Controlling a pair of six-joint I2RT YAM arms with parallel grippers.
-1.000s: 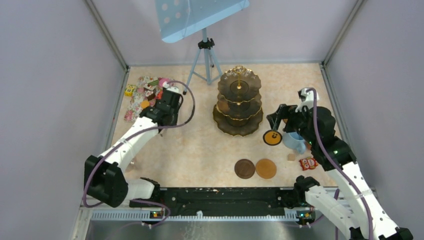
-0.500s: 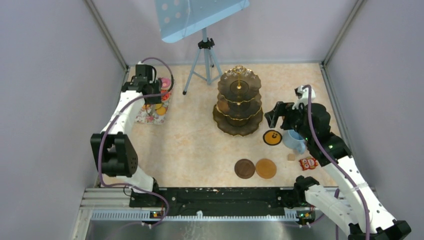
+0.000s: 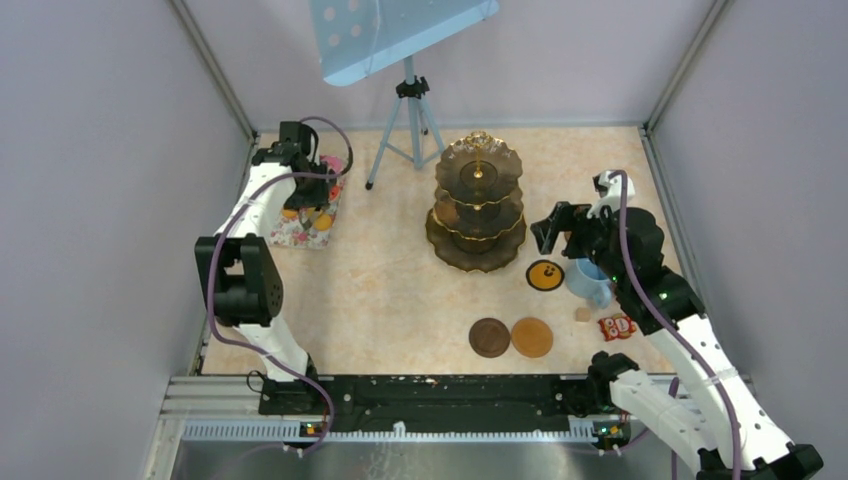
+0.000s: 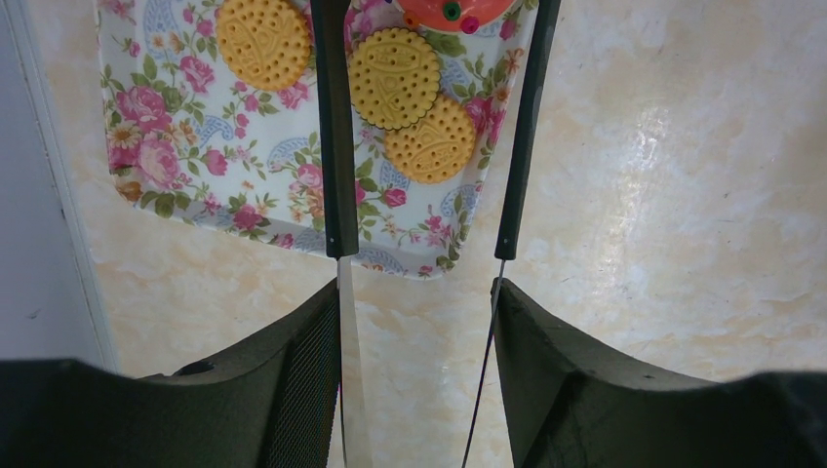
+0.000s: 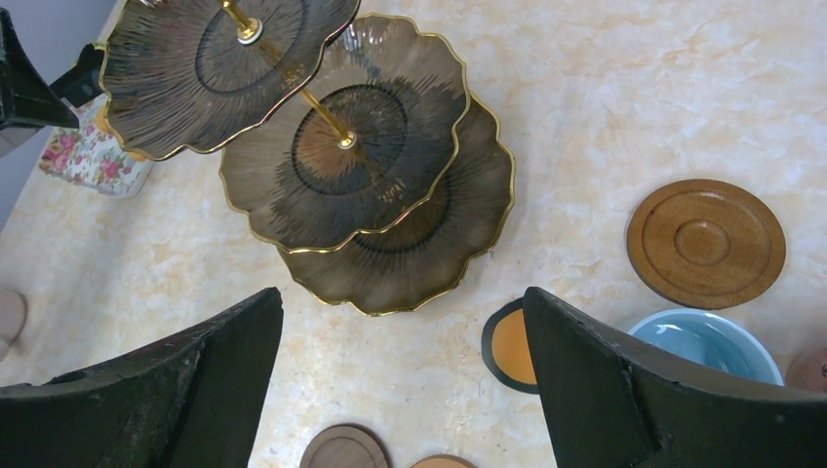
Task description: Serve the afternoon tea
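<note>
- Left gripper (image 4: 417, 288) is out at the far-left corner of the table (image 3: 400, 290), over the floral mat (image 4: 166, 146).
- It holds the black tongs (image 4: 330, 146). One tong arm lies along the inside of each finger, and the fingers press them from outside at a middling gap.
- The tong arms stand apart and run out over the mat. Their tips leave the top of the wrist view, so I cannot tell whether anything sits between them.
- Three round orange biscuits (image 4: 394, 63) lie flat on the mat, two of them overlapping at the edges. An orange-red cake with coloured dots (image 4: 453, 8) is cut off by the top edge.
- Right gripper (image 5: 402, 292) hangs with its fingers spread wide and nothing between them, just right of the three-tier stand (image 3: 478, 245).
- The stand is upright at mid-table, toward the far side. It is dark, scalloped and gold-rimmed, and all three tiers are bare in the right wrist view.
- A small orange coaster with a dark rim (image 3: 545, 275) sits on the table just right of the stand's bottom tier.
- The light blue mug (image 3: 588, 282) is beside the orange coaster, partly under the right arm.
- Two round brown coasters (image 3: 489, 337) lie side by side nearer the arm bases. A third brown coaster (image 5: 706, 242) lies beyond the blue mug.
- A small red packet (image 3: 617, 326) lies near the right arm.
- A tripod with a blue perforated panel (image 3: 405, 90) stands at the back.
</note>
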